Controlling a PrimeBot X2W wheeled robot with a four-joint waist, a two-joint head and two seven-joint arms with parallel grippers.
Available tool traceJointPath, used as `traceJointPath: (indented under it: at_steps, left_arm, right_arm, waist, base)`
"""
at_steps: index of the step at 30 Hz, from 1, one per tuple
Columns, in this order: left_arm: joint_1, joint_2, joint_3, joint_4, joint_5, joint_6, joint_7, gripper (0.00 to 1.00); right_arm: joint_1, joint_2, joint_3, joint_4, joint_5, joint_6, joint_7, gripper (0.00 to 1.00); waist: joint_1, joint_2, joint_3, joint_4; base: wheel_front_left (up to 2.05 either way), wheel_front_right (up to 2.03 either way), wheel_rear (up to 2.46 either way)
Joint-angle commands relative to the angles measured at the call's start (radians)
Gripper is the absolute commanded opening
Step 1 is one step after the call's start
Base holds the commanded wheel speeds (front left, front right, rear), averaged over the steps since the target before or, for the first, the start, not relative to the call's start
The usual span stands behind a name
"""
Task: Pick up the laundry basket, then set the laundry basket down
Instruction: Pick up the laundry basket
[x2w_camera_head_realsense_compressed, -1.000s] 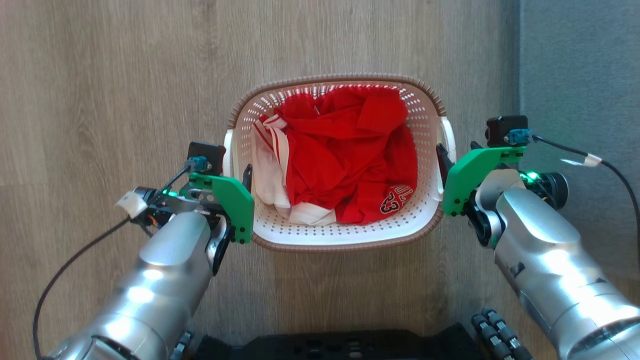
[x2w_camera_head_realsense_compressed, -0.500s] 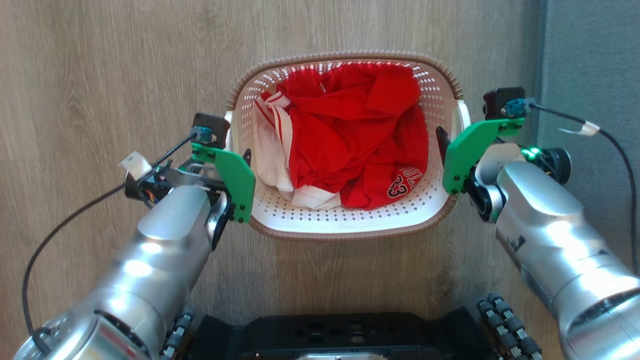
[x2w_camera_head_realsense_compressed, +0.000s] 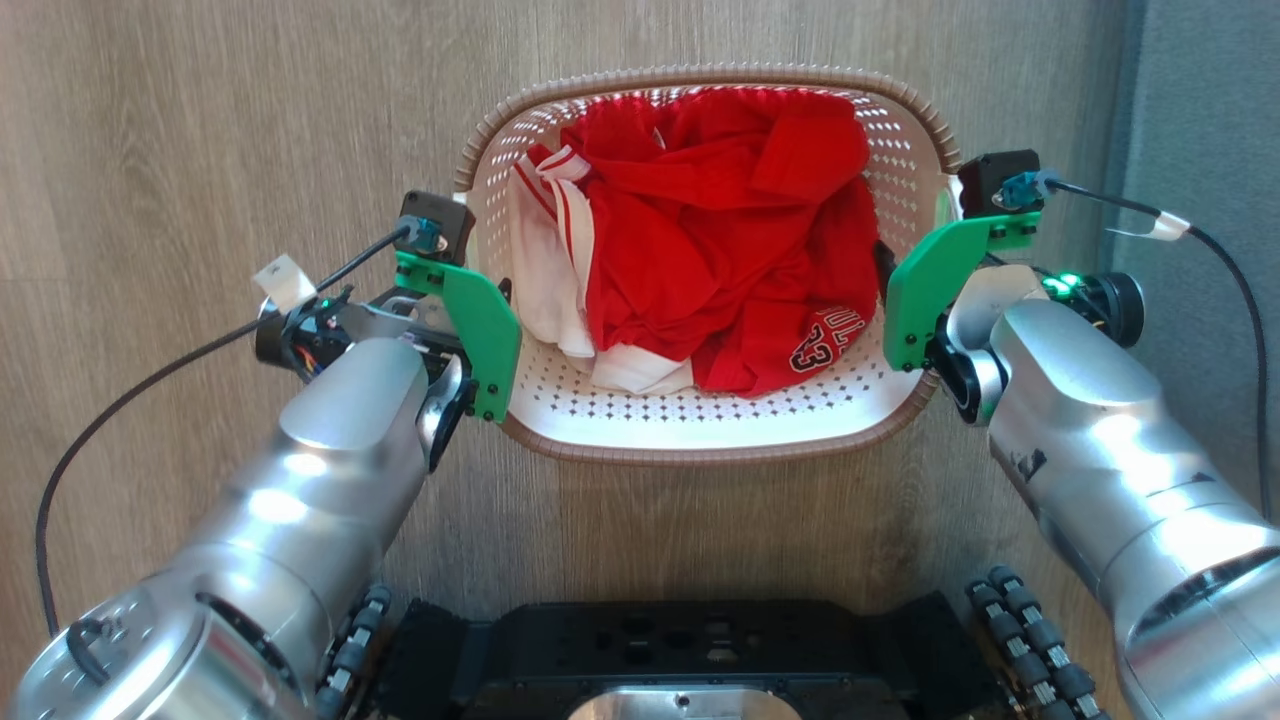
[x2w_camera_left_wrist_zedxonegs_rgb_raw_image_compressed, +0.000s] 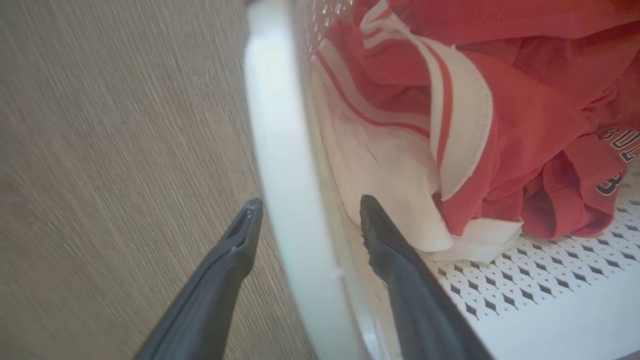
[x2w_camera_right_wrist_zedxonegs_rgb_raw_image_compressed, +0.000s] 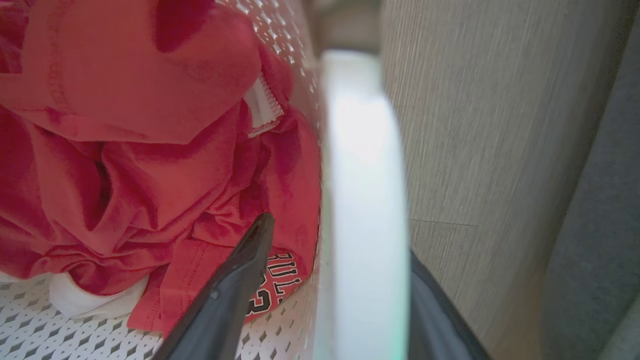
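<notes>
Laundry basket (x2w_camera_head_realsense_compressed: 700, 452): pick-up step. Left gripper (x2w_camera_left_wrist_zedxonegs_rgb_raw_image_compressed: 310, 201) and right gripper (x2w_camera_right_wrist_zedxonegs_rgb_raw_image_compressed: 340, 240), jaws wide, straddle its handles (x2w_camera_left_wrist_zedxonegs_rgb_raw_image_compressed: 280, 150) unclamped. Next: level, matched lift.

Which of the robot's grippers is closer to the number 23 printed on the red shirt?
Right. The right gripper straddles one handle of the laundry basket, a finger beside the 23; the left gripper straddles the opposite handle, across the basket.

From above, green brackets (x2w_camera_head_realsense_compressed: 485, 330) cover most of both handles of the laundry basket (x2w_camera_head_realsense_compressed: 700, 448). Close up, the left handle (x2w_camera_left_wrist_zedxonegs_rgb_raw_image_compressed: 280, 150) is a blurred white band cut off top and bottom; the right handle (x2w_camera_right_wrist_zedxonegs_rgb_raw_image_compressed: 365, 200) (equally blurred) hides the tip of the outer finger of the right gripper (x2w_camera_right_wrist_zedxonegs_rgb_raw_image_compressed: 340, 240). Folds swallow part of the lettering on the red jersey (x2w_camera_head_realsense_compressed: 720, 250)
</notes>
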Motion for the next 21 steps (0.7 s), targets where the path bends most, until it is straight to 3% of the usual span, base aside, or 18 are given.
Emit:
traceJointPath:
  at_steps: [1,12,13,14,15,16,17,21]
  left_arm:
    - [0.002,0.019,-0.002,-0.011,-0.012,0.007,0.004,1.00]
    - [-0.021,0.019,-0.060,-0.016,-0.055,0.018,0.008,1.00]
    - [-0.022,0.019,-0.065,-0.016,-0.059,0.019,0.007,1.00]
    - [-0.022,0.019,-0.069,-0.015,-0.066,0.019,0.009,1.00]
    - [-0.022,0.019,-0.072,-0.016,-0.073,0.019,0.012,1.00]
    - [-0.021,0.019,-0.074,-0.016,-0.082,0.018,0.017,0.69]
    - [-0.021,0.019,-0.077,-0.018,-0.090,0.018,0.022,0.00]
    - [-0.024,0.019,-0.095,-0.026,-0.113,0.022,0.029,0.00]
  right_arm:
    - [0.027,0.020,0.016,0.003,0.010,0.007,-0.015,1.00]
    - [0.007,0.022,0.015,0.032,0.037,0.007,-0.031,1.00]
    - [0.008,0.022,0.019,0.034,0.038,0.007,-0.027,0.89]
    - [0.008,0.022,0.022,0.036,0.038,0.007,-0.027,0.49]
    - [0.008,0.022,0.024,0.037,0.039,0.007,-0.028,0.26]
    - [0.008,0.022,0.026,0.038,0.040,0.007,-0.029,0.00]
    - [0.009,0.022,0.027,0.039,0.043,0.007,-0.030,0.00]
    - [0.011,0.023,0.034,0.042,0.051,0.007,-0.032,0.00]
  waist:
    - [0.0000,-0.0001,0.007,0.003]
    - [0.0000,-0.0001,0.031,0.010]
    - [0.0000,-0.0001,0.031,0.010]
    - [0.0000,-0.0001,0.032,0.011]
    - [0.0000,-0.0001,0.032,0.011]
    - [0.0000,-0.0001,0.032,0.012]
    - [0.0000,-0.0001,0.032,0.012]
    - [0.0000,-0.0001,0.032,0.016]
  base:
    - [0.00,0.00,0.00]
    - [0.00,0.00,0.00]
    - [0.00,0.00,0.00]
    - [0.00,0.00,0.00]
    - [0.00,0.00,0.00]
    - [0.00,0.00,0.00]
    - [0.00,0.00,0.00]
    - [0.00,0.00,0.00]
